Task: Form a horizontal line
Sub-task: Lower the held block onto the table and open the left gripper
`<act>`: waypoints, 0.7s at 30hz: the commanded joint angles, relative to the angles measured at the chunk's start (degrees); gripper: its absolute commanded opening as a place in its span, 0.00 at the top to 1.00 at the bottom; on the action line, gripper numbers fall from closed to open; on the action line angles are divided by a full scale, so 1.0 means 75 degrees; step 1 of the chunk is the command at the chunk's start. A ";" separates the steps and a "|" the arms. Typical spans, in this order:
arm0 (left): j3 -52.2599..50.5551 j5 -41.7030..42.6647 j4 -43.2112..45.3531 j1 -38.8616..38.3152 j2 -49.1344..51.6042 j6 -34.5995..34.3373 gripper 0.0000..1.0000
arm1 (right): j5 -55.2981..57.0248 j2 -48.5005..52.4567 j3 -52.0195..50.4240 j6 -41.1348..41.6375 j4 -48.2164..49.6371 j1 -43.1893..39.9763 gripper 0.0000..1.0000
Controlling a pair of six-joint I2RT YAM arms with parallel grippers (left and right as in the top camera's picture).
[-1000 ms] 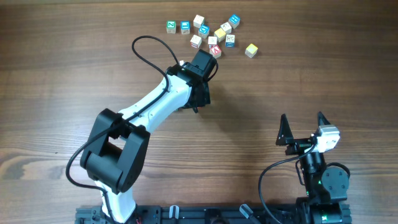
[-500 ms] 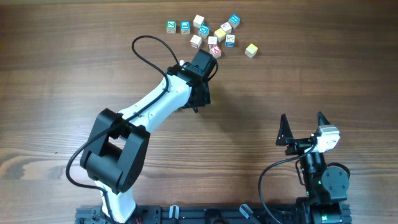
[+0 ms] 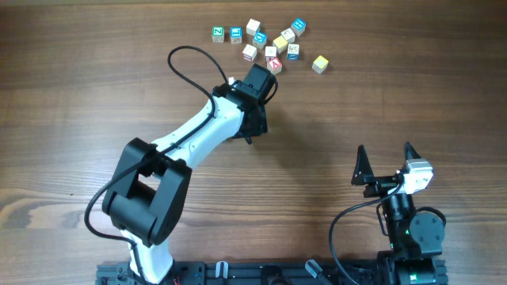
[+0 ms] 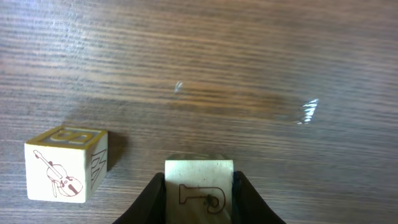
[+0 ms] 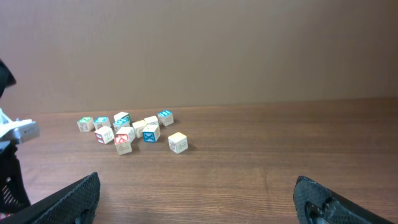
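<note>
Several tiny letter cubes lie in a loose cluster (image 3: 269,43) at the table's far middle, not in a straight row. A red "A" cube (image 3: 274,65) lies at the cluster's near edge. A yellow cube (image 3: 319,63) lies apart to the right. My left gripper (image 4: 199,199) is shut on a whitish cube (image 4: 199,183) with a brown letter mark, low over the table. That cube is hidden in the overhead view. A cube with a violin picture (image 4: 65,165) sits to its left. My right gripper (image 3: 386,170) is open and empty, far from the cubes (image 5: 127,127).
Blue- and teal-faced cubes (image 3: 235,33) sit at the cluster's left and top. The left arm (image 3: 190,134) and its cable cross the table's middle. The right arm's base (image 3: 408,226) stands at the front right.
</note>
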 commanded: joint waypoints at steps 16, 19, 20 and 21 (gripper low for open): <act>-0.0699 -0.0530 0.0597 -0.0015 -0.0067 -0.0122 0.54 | -0.0128 -0.0020 -0.0009 -0.0044 0.0023 -0.0023 0.00; -0.0699 -0.0533 0.0624 -0.0015 -0.0067 -0.0122 0.55 | -0.0128 -0.0020 -0.0009 -0.0047 0.0023 -0.0023 0.00; -0.0699 -0.0533 0.0629 -0.0015 -0.0067 -0.0122 0.57 | -0.0128 -0.0020 -0.0009 -0.0047 0.0023 -0.0023 0.00; -0.0699 -0.0533 0.0629 -0.0015 -0.0067 -0.0122 0.60 | -0.0125 -0.0020 -0.0009 -0.0044 0.0020 -0.0023 0.00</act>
